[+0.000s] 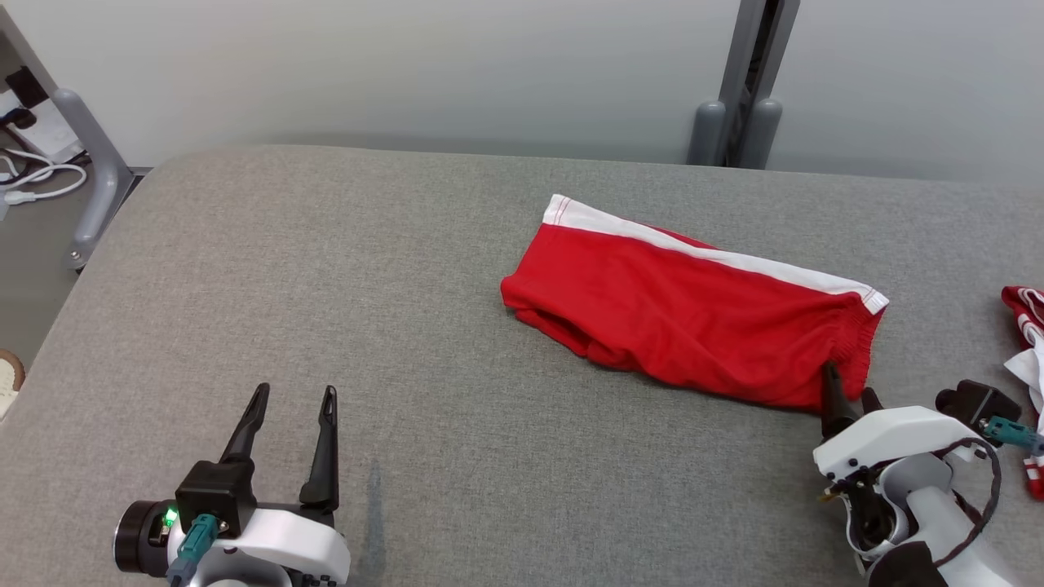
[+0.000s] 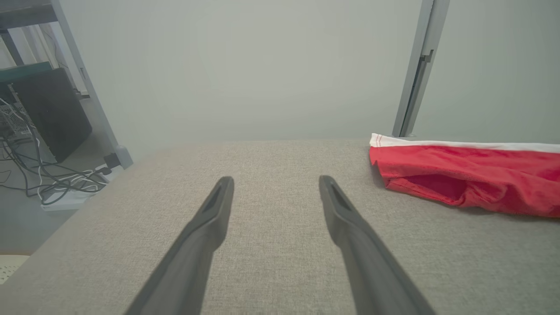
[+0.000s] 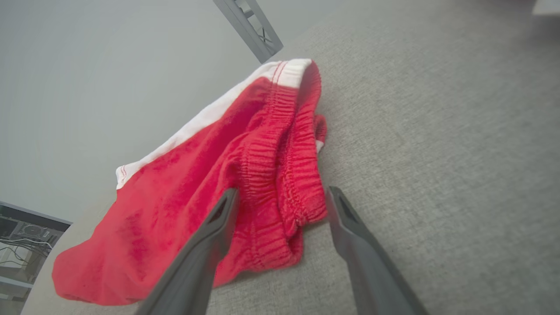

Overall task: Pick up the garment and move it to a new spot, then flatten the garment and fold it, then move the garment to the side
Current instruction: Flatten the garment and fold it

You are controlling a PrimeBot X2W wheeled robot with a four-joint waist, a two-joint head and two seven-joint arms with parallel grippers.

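Shorts [image 1: 693, 326], right fingers [image 3: 210, 245] wide — straddling waistband [image 3: 280, 166] (ungripped)

Garment [image 1: 693, 326] on table [image 1: 326, 269] right of centre, right gripper [image 3: 281, 192] at its near right corner, left gripper [image 1: 296, 390] well apart at near left, another cloth [image 1: 1029, 342] at right edge

Wall [image 1: 408, 65]: plain, pale grey, evenly lit.
Table [image 1: 326, 285]: had a grey woven top with a rounded corner.
Post [image 1: 746, 81]: grey metal, stood upright behind table.
Frame leg [image 1: 90, 163]: grey, slanted at left.
Floor [image 1: 33, 269]: held cables [image 1: 41, 175].
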